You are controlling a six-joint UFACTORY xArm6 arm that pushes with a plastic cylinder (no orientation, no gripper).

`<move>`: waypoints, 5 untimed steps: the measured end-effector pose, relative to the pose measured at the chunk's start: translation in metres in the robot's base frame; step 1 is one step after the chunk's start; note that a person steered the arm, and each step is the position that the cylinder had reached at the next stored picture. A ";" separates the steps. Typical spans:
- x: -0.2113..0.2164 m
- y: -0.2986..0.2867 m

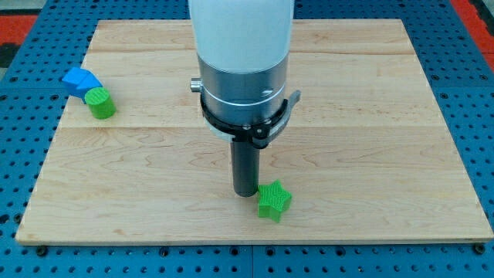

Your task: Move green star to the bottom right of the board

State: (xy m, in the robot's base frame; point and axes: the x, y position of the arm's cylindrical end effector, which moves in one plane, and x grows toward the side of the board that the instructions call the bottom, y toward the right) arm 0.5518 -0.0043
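My tip point(246, 193) touches the star's point(273, 201) left side, low centre on the worktop point(370, 139), placed to shove it rightward. It is a bare rod tool, grasping nothing.

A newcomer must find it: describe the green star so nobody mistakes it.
On the wooden board, look near the bottom edge, just right of my tip. The green star sits there, pointed, unlike the round green cylinder by the blue block at far left.

Likely a robotics lab, pale wooden board point(370, 116), blue gridded bench point(23, 224), metal-collared robot arm point(243, 85)
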 end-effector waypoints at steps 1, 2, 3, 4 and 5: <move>0.026 -0.021; 0.024 0.017; -0.016 0.129; -0.016 0.160; -0.032 0.133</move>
